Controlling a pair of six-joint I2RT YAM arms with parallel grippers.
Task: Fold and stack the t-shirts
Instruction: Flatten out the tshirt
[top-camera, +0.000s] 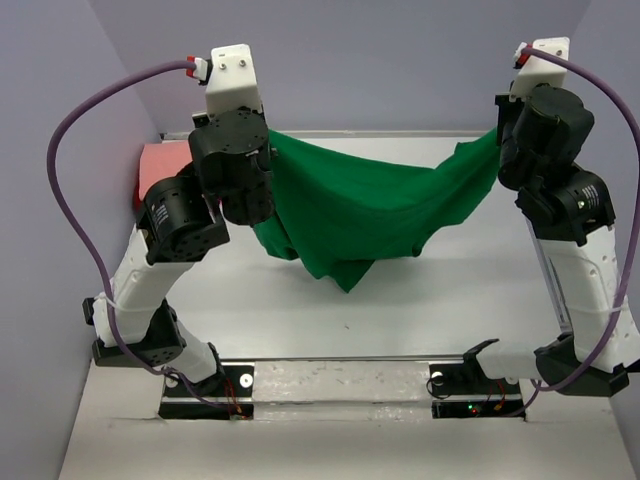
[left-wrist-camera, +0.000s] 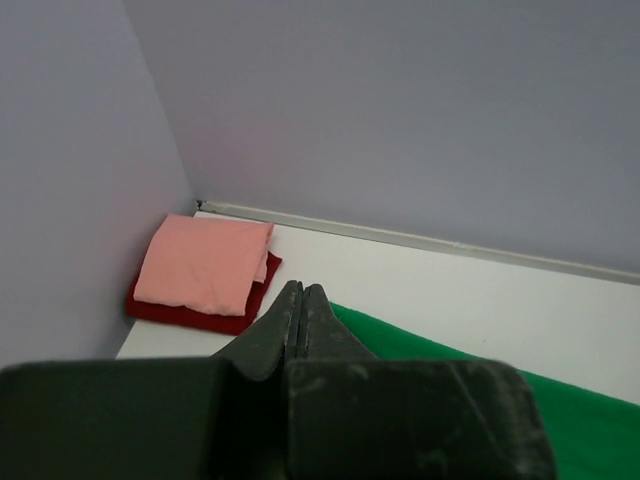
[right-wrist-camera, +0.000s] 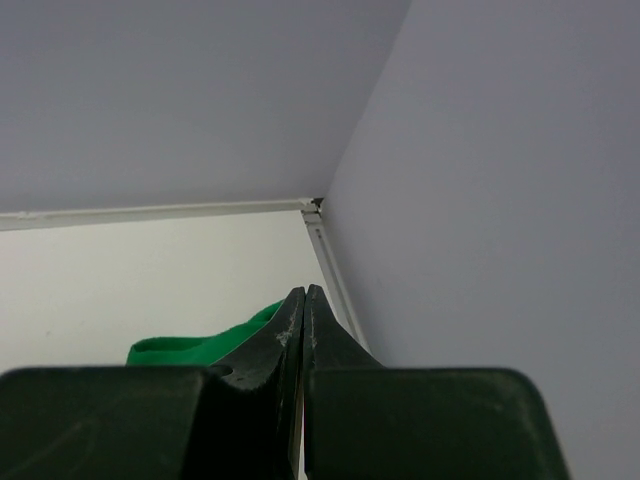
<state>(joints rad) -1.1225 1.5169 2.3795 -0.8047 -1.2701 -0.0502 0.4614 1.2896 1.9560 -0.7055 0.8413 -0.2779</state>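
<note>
Both left fingers (left-wrist-camera: 288, 325) and right fingers (right-wrist-camera: 290, 335) are pinched fully shut on the hanging green t-shirt (top-camera: 350, 215).

table (top-camera: 400, 320): white | far-left corner: dark red t-shirt (left-wrist-camera: 190, 318), folded

walls (top-camera: 400, 60): pale lavender | table (top-camera: 330, 330): white | light: soft, even

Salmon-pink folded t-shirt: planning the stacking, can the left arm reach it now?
Likely yes: the way to the salmon-pink folded t-shirt looks free, but the left gripper is shut on the bright green cloth t-shirt.
</note>
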